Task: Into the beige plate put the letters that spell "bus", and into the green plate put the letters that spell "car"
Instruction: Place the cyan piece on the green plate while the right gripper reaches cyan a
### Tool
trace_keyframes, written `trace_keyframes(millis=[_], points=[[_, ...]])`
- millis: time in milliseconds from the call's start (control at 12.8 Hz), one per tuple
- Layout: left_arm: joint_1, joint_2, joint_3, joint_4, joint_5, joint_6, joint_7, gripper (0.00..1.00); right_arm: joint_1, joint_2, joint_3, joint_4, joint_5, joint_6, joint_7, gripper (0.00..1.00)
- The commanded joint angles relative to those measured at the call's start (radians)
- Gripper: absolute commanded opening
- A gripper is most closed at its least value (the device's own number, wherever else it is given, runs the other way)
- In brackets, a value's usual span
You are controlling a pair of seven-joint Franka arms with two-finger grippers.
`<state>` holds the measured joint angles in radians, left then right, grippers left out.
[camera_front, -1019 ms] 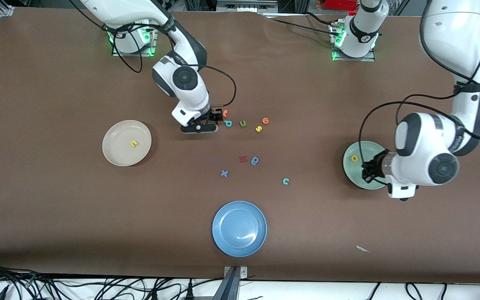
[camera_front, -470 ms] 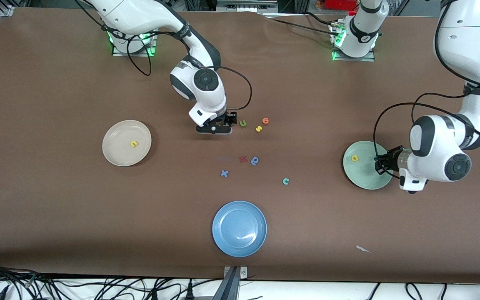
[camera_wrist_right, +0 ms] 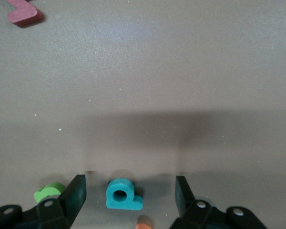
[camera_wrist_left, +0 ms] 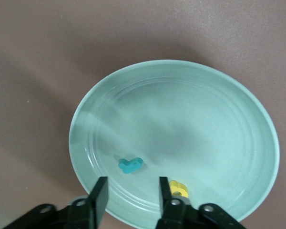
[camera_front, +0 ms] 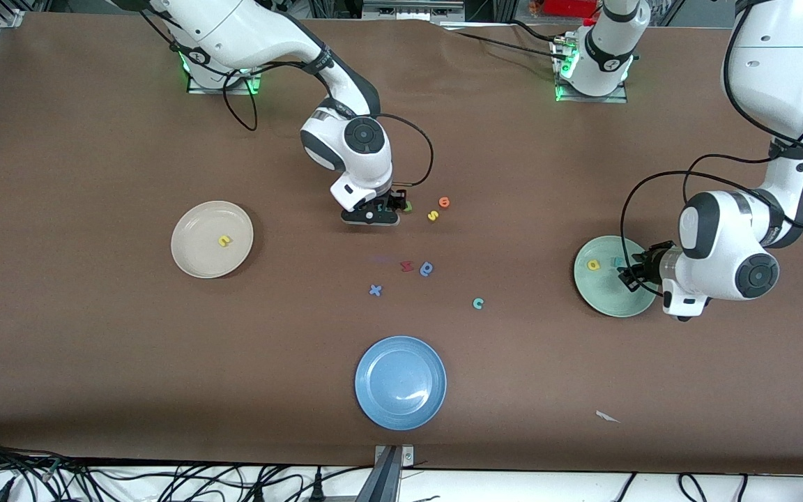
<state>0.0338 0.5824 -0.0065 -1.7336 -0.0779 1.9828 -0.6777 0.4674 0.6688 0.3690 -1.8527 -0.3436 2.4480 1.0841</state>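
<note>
Right gripper (camera_wrist_right: pixel 128 202) is hovering spread around the tiny teal foam b (camera_wrist_right: pixel 123 195), hidden in front view. Left gripper (camera_wrist_left: pixel 129 198) is hanging open over the mint-green plate (camera_wrist_left: pixel 238 129), where the thin teal r (camera_wrist_left: pixel 130 165) and yellow a (camera_wrist_left: pixel 179 188) are lying.

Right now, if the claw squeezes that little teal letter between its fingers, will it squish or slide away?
The teal letter looks thick, matte and foam-like, so it would probably squish slightly rather than crack. It lies flat on the table, so rolling seems unlikely. Being tiny, it is likely very light and could skid if one finger of the right claw touches first.
</note>
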Motion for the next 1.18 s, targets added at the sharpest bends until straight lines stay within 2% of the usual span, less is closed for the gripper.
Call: trace_keyframes(millis=[0, 157, 392, 549, 705, 941, 1097], points=[[-0.011, -0.064, -0.016, -0.005, 0.004, 0.005, 0.000, 1.00, 0.011, 0.020, -0.007, 0.026, -0.031, -0.003, 0.025, 0.81], [-0.015, -0.062, -0.050, 0.057, -0.063, 0.010, -0.052, 1.00, 0.013, 0.028, -0.007, 0.026, -0.041, -0.003, 0.028, 0.76], [-0.115, -0.053, -0.063, 0.098, -0.071, 0.013, -0.062, 1.00, 0.025, 0.028, -0.007, 0.026, -0.045, -0.003, 0.059, 0.76], [-0.138, -0.036, -0.067, 0.143, -0.066, 0.013, -0.100, 1.00, 0.027, 0.028, -0.007, 0.026, -0.045, -0.003, 0.059, 0.76], [-0.204, 0.009, -0.066, 0.205, -0.074, 0.014, -0.121, 1.00, 0.027, 0.028, -0.007, 0.026, -0.051, -0.003, 0.059, 0.69], [-0.262, 0.114, -0.064, 0.337, -0.066, 0.014, -0.267, 1.00, 0.027, 0.028, -0.007, 0.026, -0.052, -0.003, 0.057, 0.57], [-0.298, 0.149, -0.056, 0.353, -0.051, 0.091, -0.348, 1.00, 0.025, 0.028, -0.007, 0.026, -0.061, -0.001, 0.057, 0.48]])
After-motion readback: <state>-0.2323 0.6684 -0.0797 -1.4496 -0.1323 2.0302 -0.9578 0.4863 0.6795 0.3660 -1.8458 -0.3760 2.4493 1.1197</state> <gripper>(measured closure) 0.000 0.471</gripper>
